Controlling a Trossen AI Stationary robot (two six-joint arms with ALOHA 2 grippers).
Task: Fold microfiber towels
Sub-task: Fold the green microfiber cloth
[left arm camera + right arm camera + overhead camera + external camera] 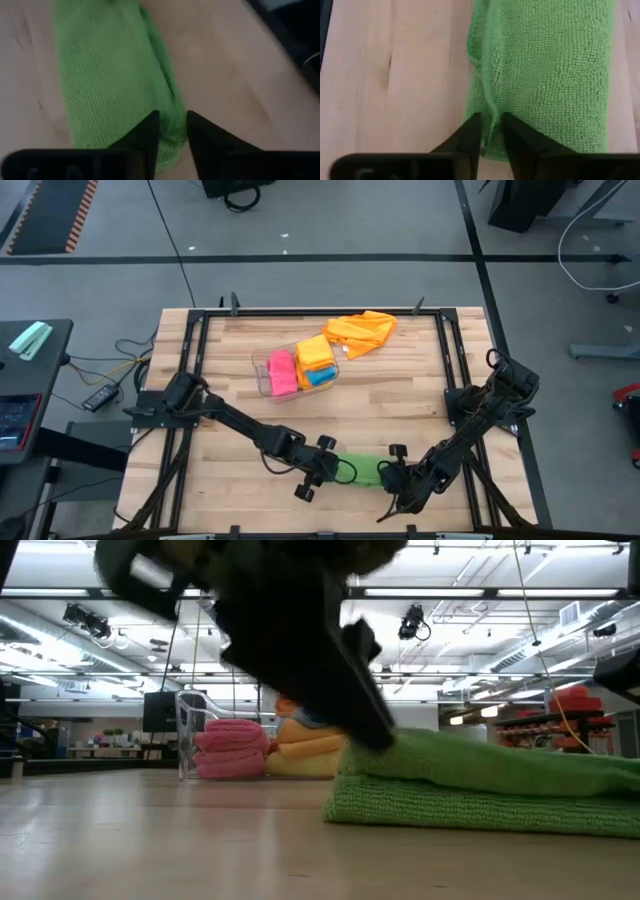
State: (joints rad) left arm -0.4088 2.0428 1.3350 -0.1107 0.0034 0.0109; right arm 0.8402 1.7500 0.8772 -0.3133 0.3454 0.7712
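Left gripper (pixel 172 132): fingers (pixel 145 137) slightly parted, a narrow gap between the tips, edge of the folded green towel (pixel 110 75) showing in that gap. Can't tell whether they pinch it or just sit over it.

Right gripper (pixel 491 131): same picture, fingers (pixel 469 137) a little apart, straddling the layered edge at the other end of the green towel (pixel 545 70). Grip or not, can't tell.

From above, left gripper (pixel 322 467) sits at the towel's left end, right gripper (pixel 392 478) at its right end. Green towel (pixel 362 470) lies folded into a strip, flat on the bench (pixel 400 395), near the front edge, between the two.

Low view: green towel (pixel 490 785) is stacked in layers, top layer slightly offset from the bottom one, one dark gripper (pixel 320 660) coming down onto its upper edge.

Further back: clear plastic bin (pixel 268 370) mid-bench, holding a folded pink towel (pixel 282 372), a yellow towel (pixel 314 352) and a blue towel (pixel 321 377). An orange towel (pixel 362 331) lies crumpled just beside the bin, toward the far right side.
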